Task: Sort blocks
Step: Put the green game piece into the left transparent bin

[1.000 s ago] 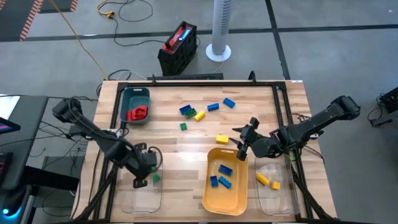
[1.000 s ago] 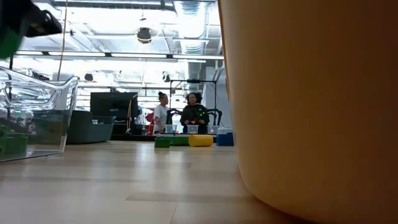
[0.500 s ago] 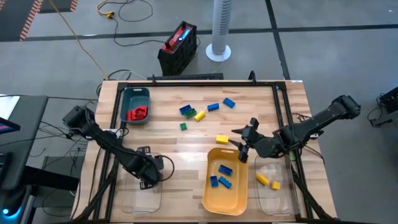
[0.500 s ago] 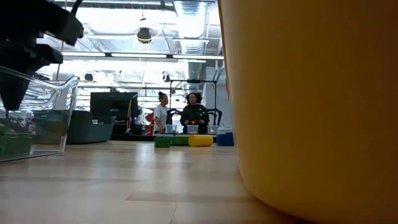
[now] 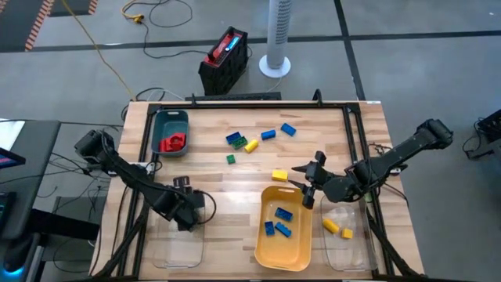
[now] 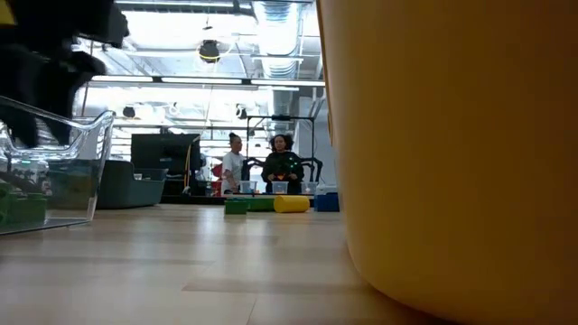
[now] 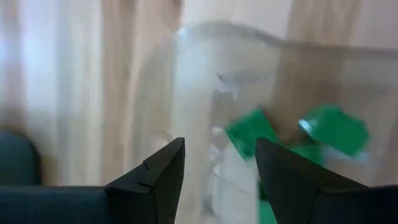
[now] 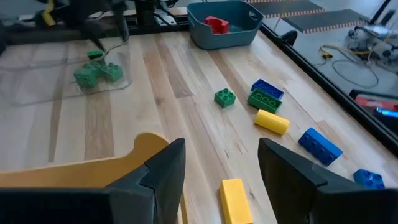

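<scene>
Loose blocks lie on the table's far half: a blue and green pair (image 5: 233,139), yellow (image 5: 251,145), two blue (image 5: 268,135) (image 5: 289,129), green (image 5: 231,159) and a yellow one (image 5: 279,175). My left gripper (image 5: 185,210) hangs open over the far end of the clear left tray (image 5: 177,243). In the left wrist view its fingers (image 7: 221,168) stand above the tray wall, with green blocks (image 7: 249,134) lying inside. My right gripper (image 5: 307,189) is open and empty, above the yellow tray's (image 5: 283,249) far right corner, near the yellow block (image 8: 233,199).
A teal tray (image 5: 171,119) with red blocks sits at the far left. The yellow tray holds blue blocks (image 5: 280,219). A clear right tray (image 5: 344,243) holds yellow blocks (image 5: 337,227). In the low view the yellow tray wall (image 6: 452,153) fills the right; people stand far behind.
The left gripper, which showed green at its fingers a second ago, moved toward the near edge, dipped into the clear left tray, then rose a little and drew back. No green shows at its fingers now. The right arm has kept almost still.
</scene>
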